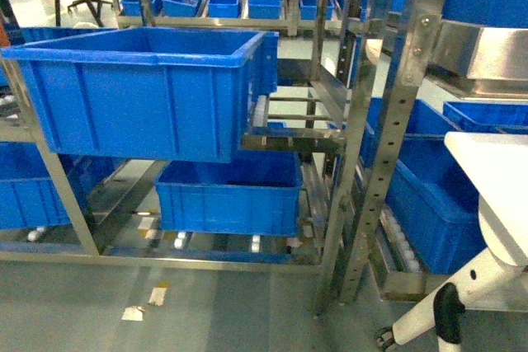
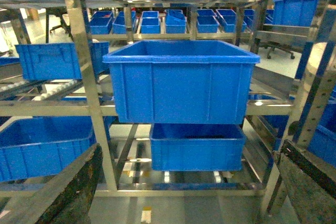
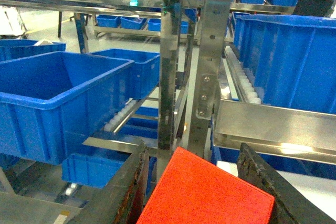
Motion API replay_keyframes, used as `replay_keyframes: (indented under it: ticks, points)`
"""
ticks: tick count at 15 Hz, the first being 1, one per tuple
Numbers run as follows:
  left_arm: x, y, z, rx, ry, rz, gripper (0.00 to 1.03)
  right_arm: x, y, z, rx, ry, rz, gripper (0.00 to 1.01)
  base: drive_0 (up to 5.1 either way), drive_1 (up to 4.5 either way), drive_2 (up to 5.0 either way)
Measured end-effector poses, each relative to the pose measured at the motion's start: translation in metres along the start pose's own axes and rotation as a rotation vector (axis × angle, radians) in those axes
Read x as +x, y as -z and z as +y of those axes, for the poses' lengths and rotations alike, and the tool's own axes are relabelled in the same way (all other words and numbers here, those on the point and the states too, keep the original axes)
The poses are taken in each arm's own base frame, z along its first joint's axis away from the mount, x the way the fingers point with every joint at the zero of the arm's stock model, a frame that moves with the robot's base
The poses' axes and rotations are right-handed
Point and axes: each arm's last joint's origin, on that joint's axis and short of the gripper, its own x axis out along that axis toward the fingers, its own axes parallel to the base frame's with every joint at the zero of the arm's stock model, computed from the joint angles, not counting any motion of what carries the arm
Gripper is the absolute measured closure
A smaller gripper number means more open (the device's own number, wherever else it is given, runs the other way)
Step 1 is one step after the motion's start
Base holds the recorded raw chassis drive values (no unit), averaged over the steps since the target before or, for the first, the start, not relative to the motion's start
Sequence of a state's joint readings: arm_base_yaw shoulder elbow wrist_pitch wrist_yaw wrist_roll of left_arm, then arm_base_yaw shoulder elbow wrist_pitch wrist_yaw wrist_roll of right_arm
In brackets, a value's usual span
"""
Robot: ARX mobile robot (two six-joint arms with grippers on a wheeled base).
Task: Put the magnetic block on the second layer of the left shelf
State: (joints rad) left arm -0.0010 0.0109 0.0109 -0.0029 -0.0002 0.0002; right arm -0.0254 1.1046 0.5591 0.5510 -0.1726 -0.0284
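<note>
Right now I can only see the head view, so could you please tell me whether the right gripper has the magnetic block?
Observer: Yes. The right wrist view shows the red magnetic block held in the right gripper.
Operator: What lies ahead of it?
Observer: A steel upright stands straight ahead, and the large blue tub is off to its left.
Operator: And the left gripper?
Observer: The left gripper is open and empty, facing that tub's front wall.
</note>
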Motion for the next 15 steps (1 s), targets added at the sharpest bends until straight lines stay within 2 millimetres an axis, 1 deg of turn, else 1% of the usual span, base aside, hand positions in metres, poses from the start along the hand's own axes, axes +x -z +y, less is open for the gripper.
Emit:
replay_keyframes:
  ticks: [15]
  points:
    - [0.0000, 0.0001, 0.0000, 0.000, 0.000, 0.001, 0.05, 0.0000, -0.0003, 0.0001, 0.000, -0.001, -0.002, 0.57, -4.9, 2.51, 2.5]
